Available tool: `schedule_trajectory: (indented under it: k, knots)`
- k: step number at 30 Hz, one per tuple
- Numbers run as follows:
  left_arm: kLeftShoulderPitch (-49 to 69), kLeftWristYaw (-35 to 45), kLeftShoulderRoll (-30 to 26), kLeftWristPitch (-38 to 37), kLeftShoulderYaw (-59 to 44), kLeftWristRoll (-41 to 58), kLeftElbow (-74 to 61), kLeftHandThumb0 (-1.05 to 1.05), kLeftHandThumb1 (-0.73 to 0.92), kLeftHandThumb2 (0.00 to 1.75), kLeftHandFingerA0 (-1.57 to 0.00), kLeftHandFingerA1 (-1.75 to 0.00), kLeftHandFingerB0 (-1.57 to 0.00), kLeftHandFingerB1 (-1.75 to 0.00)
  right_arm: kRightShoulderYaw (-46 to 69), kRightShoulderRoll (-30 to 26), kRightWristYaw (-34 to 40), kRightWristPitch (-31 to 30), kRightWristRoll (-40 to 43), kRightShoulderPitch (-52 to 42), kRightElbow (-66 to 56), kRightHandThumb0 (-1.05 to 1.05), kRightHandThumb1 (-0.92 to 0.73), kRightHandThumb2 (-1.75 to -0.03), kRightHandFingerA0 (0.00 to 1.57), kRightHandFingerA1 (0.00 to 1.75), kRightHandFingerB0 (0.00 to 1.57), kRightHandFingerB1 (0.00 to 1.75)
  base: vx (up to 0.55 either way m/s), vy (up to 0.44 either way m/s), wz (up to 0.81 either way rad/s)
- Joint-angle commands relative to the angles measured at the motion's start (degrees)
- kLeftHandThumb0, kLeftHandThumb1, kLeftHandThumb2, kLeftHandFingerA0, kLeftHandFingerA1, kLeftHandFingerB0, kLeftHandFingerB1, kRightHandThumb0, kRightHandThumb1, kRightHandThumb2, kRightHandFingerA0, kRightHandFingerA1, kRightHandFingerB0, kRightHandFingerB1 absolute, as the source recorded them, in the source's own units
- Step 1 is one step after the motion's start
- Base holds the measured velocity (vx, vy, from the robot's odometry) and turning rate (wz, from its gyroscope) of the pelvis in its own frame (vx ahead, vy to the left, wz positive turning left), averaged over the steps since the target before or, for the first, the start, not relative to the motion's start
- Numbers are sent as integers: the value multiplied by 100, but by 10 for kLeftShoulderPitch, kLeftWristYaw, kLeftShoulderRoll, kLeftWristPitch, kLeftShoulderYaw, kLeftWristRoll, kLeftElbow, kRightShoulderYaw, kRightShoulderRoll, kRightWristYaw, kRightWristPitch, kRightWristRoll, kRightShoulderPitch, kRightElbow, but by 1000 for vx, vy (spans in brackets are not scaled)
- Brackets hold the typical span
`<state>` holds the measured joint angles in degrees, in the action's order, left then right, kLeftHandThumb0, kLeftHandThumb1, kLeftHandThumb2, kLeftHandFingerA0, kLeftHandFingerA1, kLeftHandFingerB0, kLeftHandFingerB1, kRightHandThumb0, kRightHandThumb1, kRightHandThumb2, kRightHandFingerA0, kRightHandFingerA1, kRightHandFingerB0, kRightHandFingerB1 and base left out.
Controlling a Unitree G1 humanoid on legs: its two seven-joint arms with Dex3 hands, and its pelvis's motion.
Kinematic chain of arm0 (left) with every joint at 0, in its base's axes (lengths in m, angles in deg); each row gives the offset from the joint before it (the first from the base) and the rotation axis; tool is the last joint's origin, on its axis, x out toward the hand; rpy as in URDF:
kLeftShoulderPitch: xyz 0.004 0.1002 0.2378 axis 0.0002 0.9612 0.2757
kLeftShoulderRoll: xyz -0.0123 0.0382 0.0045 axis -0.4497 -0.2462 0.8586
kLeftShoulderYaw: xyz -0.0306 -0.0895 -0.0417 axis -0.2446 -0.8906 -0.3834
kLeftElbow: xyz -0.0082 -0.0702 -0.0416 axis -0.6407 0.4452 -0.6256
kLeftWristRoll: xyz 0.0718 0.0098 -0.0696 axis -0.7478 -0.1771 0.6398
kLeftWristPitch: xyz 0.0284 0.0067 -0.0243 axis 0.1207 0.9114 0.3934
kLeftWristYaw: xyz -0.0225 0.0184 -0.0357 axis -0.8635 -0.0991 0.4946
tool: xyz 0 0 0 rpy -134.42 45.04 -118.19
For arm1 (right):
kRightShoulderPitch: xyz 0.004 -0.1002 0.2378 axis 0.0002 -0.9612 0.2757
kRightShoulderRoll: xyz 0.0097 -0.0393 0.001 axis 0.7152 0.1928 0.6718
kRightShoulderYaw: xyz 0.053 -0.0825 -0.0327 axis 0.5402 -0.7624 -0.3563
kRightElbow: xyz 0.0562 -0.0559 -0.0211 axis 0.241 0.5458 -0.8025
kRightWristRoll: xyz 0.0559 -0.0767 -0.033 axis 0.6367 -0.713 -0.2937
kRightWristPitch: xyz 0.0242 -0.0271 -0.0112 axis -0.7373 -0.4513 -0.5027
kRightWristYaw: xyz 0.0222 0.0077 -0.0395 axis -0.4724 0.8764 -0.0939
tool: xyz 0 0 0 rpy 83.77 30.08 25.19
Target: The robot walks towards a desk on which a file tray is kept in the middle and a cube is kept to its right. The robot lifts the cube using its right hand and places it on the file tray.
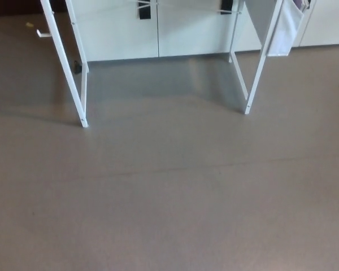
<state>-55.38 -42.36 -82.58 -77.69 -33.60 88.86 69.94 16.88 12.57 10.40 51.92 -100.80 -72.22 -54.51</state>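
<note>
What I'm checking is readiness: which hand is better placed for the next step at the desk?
Cannot tell: neither hand is in view. Of the desk only the legs show, so walking closer likely comes first.

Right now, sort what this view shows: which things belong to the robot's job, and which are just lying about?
Job: desk's white legs; the tray, cube, hands are not in view.
Lying about: floor, white cabinets, hanging white pouch.
</note>
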Motion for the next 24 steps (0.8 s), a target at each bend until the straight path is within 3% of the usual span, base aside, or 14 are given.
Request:
schedule_trajectory:
  k: [1, 7, 8, 12, 13, 14, 15, 16, 17, 18, 21, 22, 23, 24]
  knots:
    - [-8, -18, -5, -10, 16, -17, 7, -96, 69, 79, -22, -73, -10, -61, 8, -9, 14, -30, -14, -11, -22, -87, -61, -93, 31, 49, 13, 38, 223, -283, 28]
    - [-6, -14, -10, -10, 24, -14, 2, -95, 81, 62, -20, -75, -3, -57, -13, -29, 42, -37, -76, -56, -92, -99, -71, -105, 61, 59, 13, 38, 237, -426, 20]
    - [-7, -11, -10, -8, 23, -11, 2, -97, 61, 109, -16, -68, -8, -54, 14, -9, 50, -37, -44, -58, -92, -93, -64, -100, 56, 57, 10, 38, 270, -150, 6]
    - [-19, -18, -10, -10, 22, -12, 9, -96, 61, 109, -29, -75, -4, -52, -11, -6, 33, -30, -47, -3, -17, -90, -68, -100, 31, 48, 11, 38, 274, -70, -8]
    - [-21, -10, -9, -3, 13, 0, 12, -96, 60, 109, -14, -69, -7, -50, -17, -9, 32, 5, -46, 10, 19, -90, -84, -65, 42, 40, 14, 24, 274, 20, -15]
    - [-21, -12, -10, -13, 18, -7, 15, -96, 61, 110, -12, -67, -8, -53, -16, 1, 40, 31, -39, 29, 63, -91, -68, -101, 26, 46, 8, 36, 342, -41, -7]
    - [-20, -17, -10, -16, 20, -10, 15, -95, 81, 61, -18, -76, -3, -59, -24, 2, 49, 43, -46, 37, 82, -91, -66, -104, 30, 49, 7, 34, 285, 91, -18]
    - [-24, -20, -6, -3, 13, -3, 14, -96, 60, 108, -17, -69, -8, -56, -5, -4, 15, -1, -22, 25, 38, -90, -66, -102, 37, 54, 4, 29, 424, 149, -13]
    - [-25, -22, -7, -6, 19, -9, 16, -96, 61, 110, -18, -68, -7, -57, 0, 0, 26, 2, -21, 20, 33, -86, -78, -65, 38, 42, 12, 23, 433, 216, 2]
    - [-22, -23, -7, -5, 20, -9, 10, -96, 61, 109, -24, -71, -6, -58, 4, -2, 20, 2, -17, 16, 30, -88, -64, -99, 34, 53, 4, 29, 387, 231, 64]
    - [-24, -27, -6, 2, 21, -10, 10, -96, 61, 109, -20, -69, -11, -60, -2, -21, 6, -48, -41, -14, -43, -94, -70, -106, 45, 55, 5, 26, 386, 190, -28]
    - [-29, -27, -8, 9, 22, -11, 8, -92, 81, 65, -18, -73, -9, -60, 4, -22, 15, -62, -49, -33, -84, -93, -71, -106, 52, 59, 4, 27, 378, 95, 5]
    - [-31, -25, -8, 8, 20, -8, 8, -96, 61, 109, -18, -68, -12, -60, -10, -32, 12, -48, -63, -32, -76, -99, -73, -110, 61, 62, 4, 24, 333, 57, -3]
    - [-27, -17, -5, 2, 7, 7, 6, -96, 60, 107, -21, -70, -7, -58, 18, -12, -6, -71, -17, -12, -56, -91, -64, -102, 45, 58, 3, 28, 349, 46, 9]
